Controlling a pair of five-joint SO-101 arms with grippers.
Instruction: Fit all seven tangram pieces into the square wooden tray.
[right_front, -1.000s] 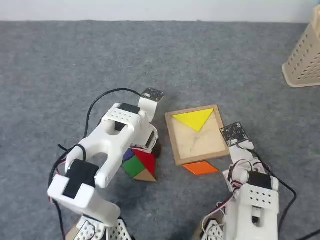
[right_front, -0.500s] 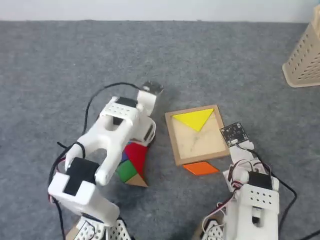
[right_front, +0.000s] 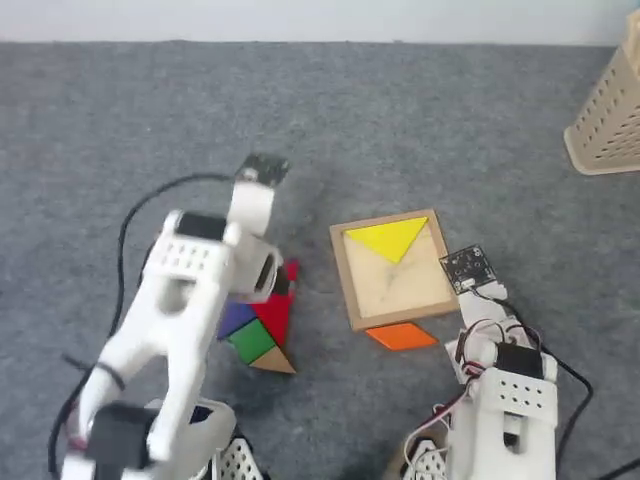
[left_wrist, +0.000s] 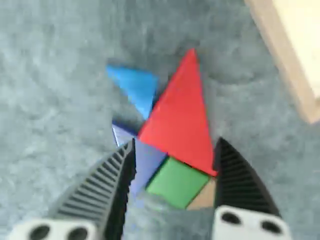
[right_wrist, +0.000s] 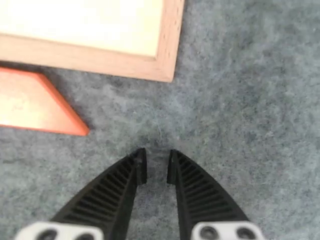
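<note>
Grey felt-like cloth table cover (right_front: 450, 120), rough & fuzzy, square pale wood tray (right_front: 341, 280), smooth, matt, red triangle piece (left_wrist: 180, 120) & orange parallelogram piece (right_wrist: 30, 107), smooth painted finish, left gripper (left_wrist: 175, 145) fingers (left_wrist: 107, 185) black plastic, ribbed, matt, white arm shells (right_front: 190, 290) smooth plastic

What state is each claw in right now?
Left claw: open, holding nothing.
Right claw: nearly closed, holding nothing.
</note>
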